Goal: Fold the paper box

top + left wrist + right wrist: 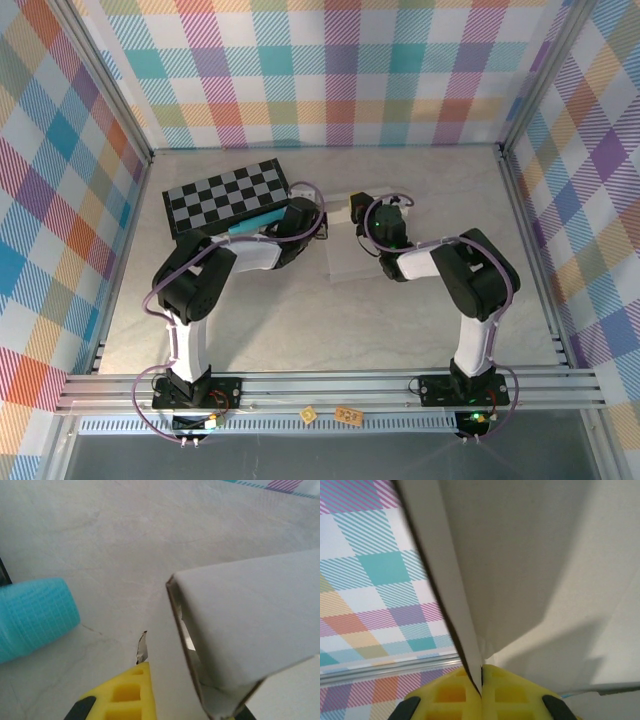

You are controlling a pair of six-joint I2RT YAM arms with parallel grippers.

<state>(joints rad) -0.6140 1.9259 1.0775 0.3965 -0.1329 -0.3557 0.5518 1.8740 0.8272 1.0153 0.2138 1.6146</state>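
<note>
Near table [300, 320] open; checkerboard [228, 195] and paper box [348, 255] block far centre.

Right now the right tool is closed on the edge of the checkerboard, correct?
No. The right tool is closed on an edge of the white paper box, not the checkerboard. The right wrist view shows the thin card pinched in its closed jaws. The checkerboard lies apart, further left in the top external view.
</note>
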